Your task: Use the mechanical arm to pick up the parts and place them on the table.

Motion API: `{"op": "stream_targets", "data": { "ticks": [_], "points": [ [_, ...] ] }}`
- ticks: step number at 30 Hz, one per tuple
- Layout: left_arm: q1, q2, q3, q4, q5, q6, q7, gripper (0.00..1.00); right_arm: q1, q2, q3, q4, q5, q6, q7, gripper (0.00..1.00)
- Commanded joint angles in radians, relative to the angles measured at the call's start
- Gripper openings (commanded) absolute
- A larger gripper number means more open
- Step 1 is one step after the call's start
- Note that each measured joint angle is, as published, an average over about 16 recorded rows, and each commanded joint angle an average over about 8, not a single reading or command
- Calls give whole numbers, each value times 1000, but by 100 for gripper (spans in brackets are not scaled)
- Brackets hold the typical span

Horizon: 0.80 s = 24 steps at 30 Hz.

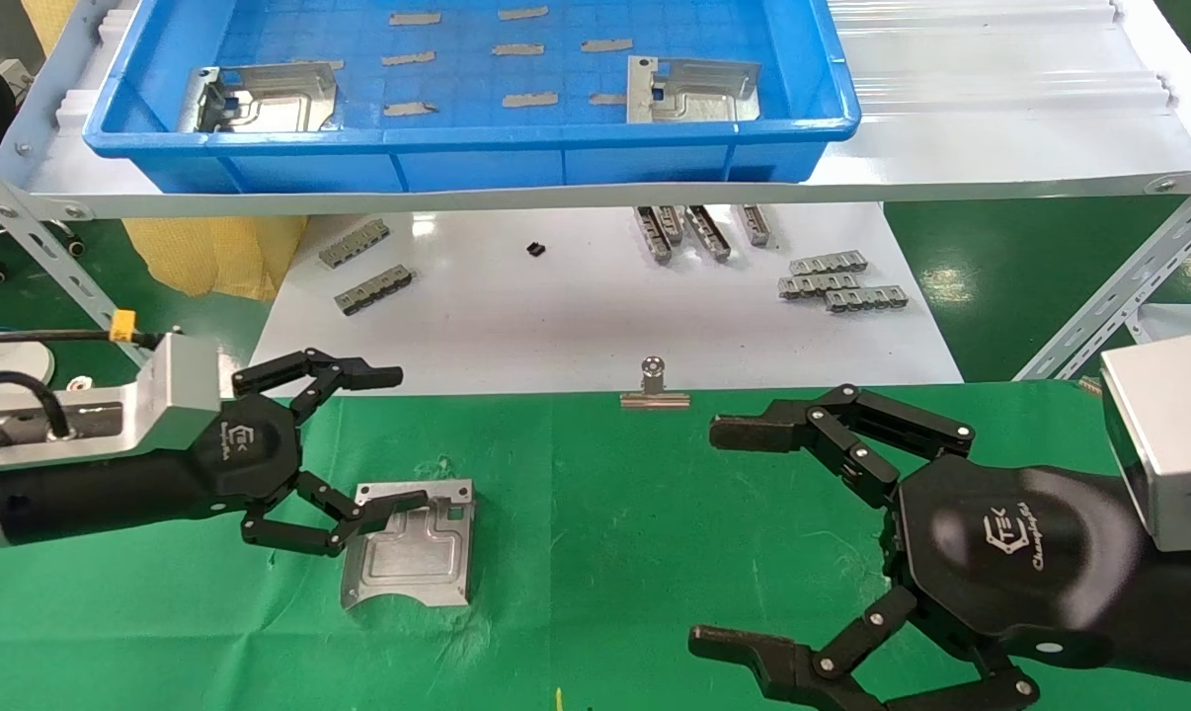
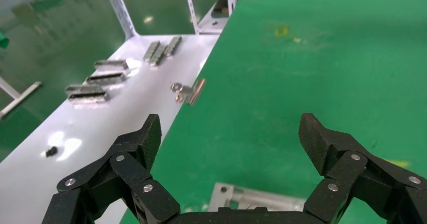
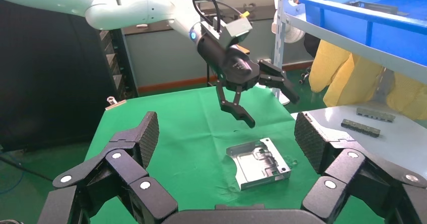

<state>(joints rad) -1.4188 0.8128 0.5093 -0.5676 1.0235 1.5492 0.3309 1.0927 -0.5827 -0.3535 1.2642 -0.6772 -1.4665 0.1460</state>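
Right gripper (image 1: 719, 538) sits nearest you, fingers spread wide over the green table (image 1: 605, 513), holding nothing. Left gripper (image 1: 398, 439) hangs released above one plate (image 1: 410, 555) lying flat on the cloth. Farther off, two plates (image 1: 260, 97) lie in your blue bin (image 1: 477, 148).

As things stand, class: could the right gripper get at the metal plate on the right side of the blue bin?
Probably yes. The right gripper hangs open and empty over the green cloth; the plate lies uncovered in the open-topped blue bin, though the arm must rise over the rim.
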Motion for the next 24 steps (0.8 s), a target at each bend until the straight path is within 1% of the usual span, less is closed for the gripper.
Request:
{"op": "stream_targets", "data": {
  "ticks": [1, 24],
  "points": [
    [20, -12, -13, -42, -17, -3, -30, 100, 0, 0, 0, 0, 0, 0, 0, 100],
    [251, -147, -168, -523, -214, -39, -379, 100, 0, 0, 0, 0, 0, 0, 0, 100]
  ]
}}
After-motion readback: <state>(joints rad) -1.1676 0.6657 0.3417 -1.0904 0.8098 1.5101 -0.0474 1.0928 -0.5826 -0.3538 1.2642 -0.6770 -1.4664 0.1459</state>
